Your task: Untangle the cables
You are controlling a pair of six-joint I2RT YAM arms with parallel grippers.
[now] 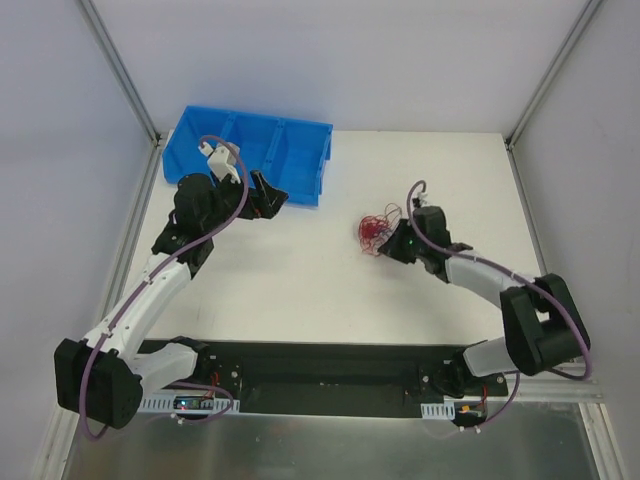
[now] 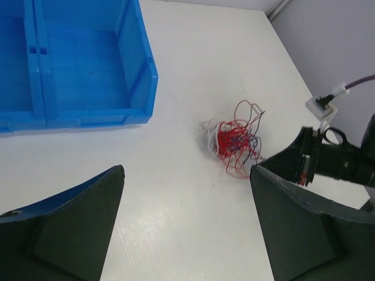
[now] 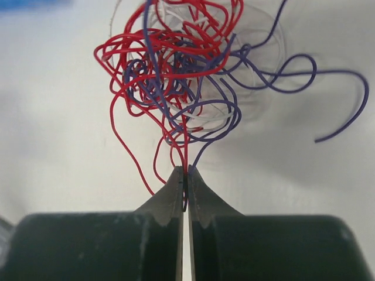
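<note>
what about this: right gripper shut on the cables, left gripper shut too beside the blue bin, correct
No: the left gripper is open, fingers wide apart in the left wrist view. The rest holds: the right gripper is shut on the cables, and the left sits beside the blue bin.

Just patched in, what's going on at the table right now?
The right gripper is pinched shut on a strand or two at the edge of the cables, a small red, white and purple tangle lying on the table. The left gripper is open, apart from the bunch, by the blue bin. Nothing looks pulled free yet.
</note>
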